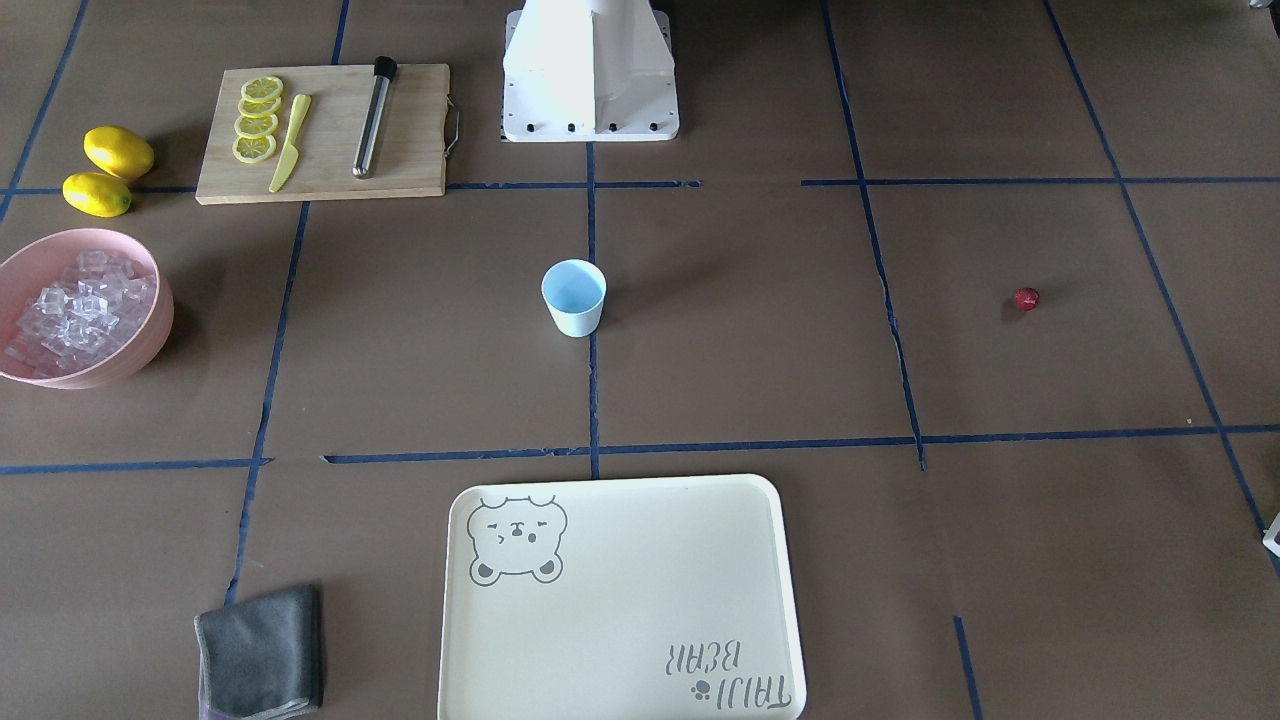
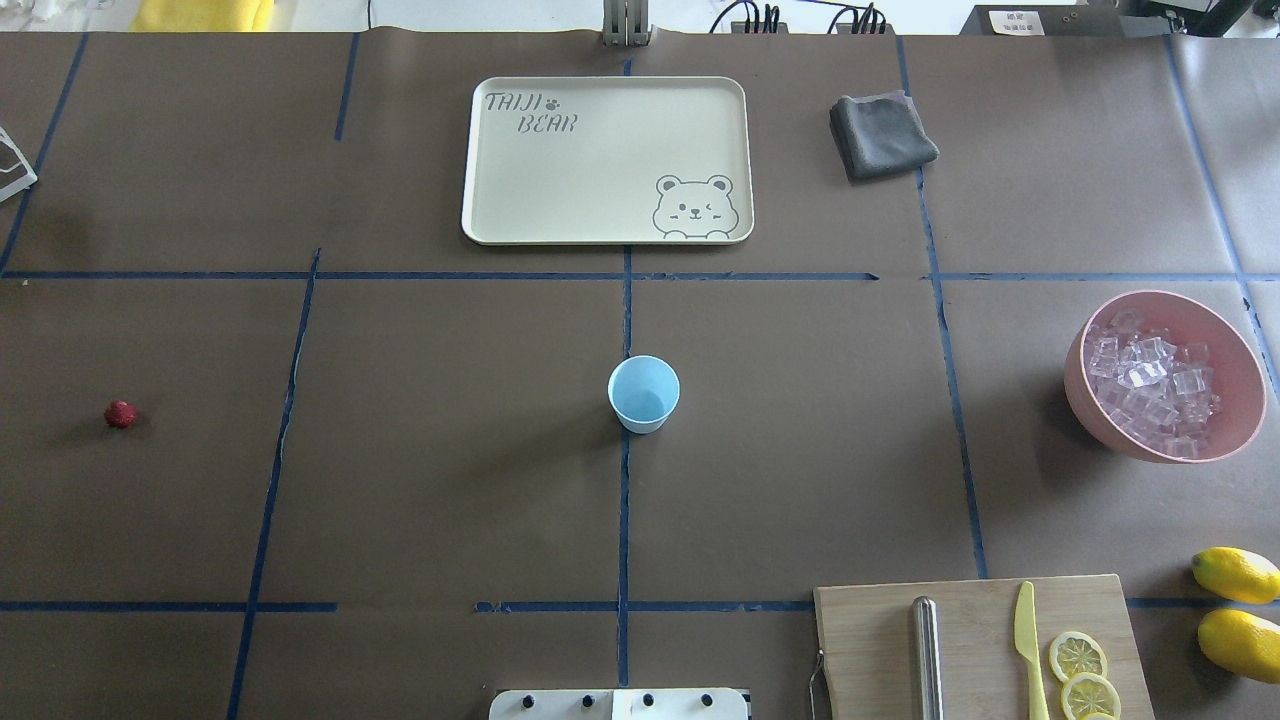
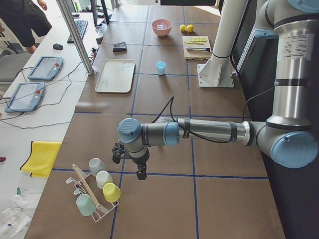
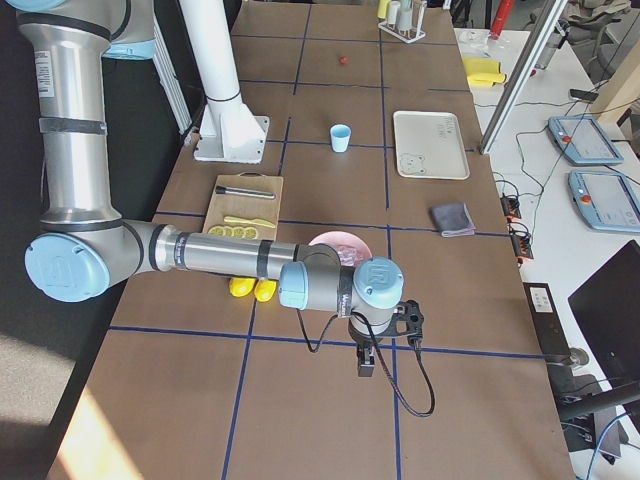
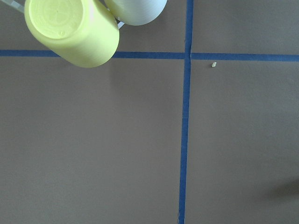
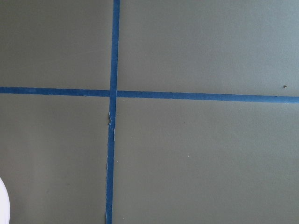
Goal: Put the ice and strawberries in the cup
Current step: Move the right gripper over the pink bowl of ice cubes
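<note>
The light-blue cup (image 2: 643,393) stands upright at the table's middle and looks empty; it also shows in the front view (image 1: 574,297). One dark-red strawberry (image 2: 121,413) lies alone far to the cup's left in the overhead view. The ice (image 2: 1150,385), many clear cubes, fills a pink bowl (image 2: 1078,392) at the right. My left gripper (image 3: 141,174) hangs over the table's left part beside a cup rack; my right gripper (image 4: 366,368) hangs over the right part, past the bowl. Both show only in the side views, so I cannot tell whether they are open or shut.
A cream tray (image 2: 480,200) lies beyond the cup, a grey cloth (image 2: 880,135) to its right. A cutting board (image 2: 870,640) holds lemon slices, a yellow knife and a metal tube; two lemons (image 2: 1235,575) lie beside it. A rack of cups (image 3: 102,186) stands by the left gripper.
</note>
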Controlling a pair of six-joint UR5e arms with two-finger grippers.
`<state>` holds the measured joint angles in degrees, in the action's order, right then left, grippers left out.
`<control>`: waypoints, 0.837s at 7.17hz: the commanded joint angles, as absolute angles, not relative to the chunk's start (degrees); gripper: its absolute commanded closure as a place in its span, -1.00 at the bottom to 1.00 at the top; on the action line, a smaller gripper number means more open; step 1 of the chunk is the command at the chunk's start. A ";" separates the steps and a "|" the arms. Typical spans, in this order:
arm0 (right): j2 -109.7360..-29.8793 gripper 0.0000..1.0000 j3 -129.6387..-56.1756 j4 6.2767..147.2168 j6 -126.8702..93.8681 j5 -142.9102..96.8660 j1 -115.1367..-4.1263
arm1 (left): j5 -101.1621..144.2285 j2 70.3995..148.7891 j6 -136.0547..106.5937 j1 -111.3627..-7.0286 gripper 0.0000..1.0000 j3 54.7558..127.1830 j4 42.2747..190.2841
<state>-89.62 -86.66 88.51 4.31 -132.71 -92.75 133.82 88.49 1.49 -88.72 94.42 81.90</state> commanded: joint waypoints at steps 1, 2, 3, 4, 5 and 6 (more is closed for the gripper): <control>-89.39 -0.99 -86.66 88.51 4.22 -132.80 -92.81 | 133.77 88.59 1.58 -89.38 -1.00 94.39 82.35; -89.30 -0.99 -86.75 88.51 4.22 -132.80 -92.73 | 133.86 88.85 1.41 -89.30 -1.00 94.57 82.35; -88.95 -1.00 -86.84 88.51 4.13 -132.89 -92.72 | 133.77 89.73 1.49 -88.86 -1.00 94.05 82.79; -88.34 -0.99 -88.05 88.51 4.13 -133.06 -92.20 | 133.94 90.08 1.23 -88.77 -1.00 94.91 83.23; -88.24 -0.99 -90.24 88.51 4.04 -134.81 -91.50 | 134.21 90.09 -1.38 -88.68 -1.00 95.62 83.58; -87.29 -0.99 -97.14 89.11 3.00 -134.74 -87.84 | 133.77 92.52 -2.45 -87.29 -1.00 96.58 83.58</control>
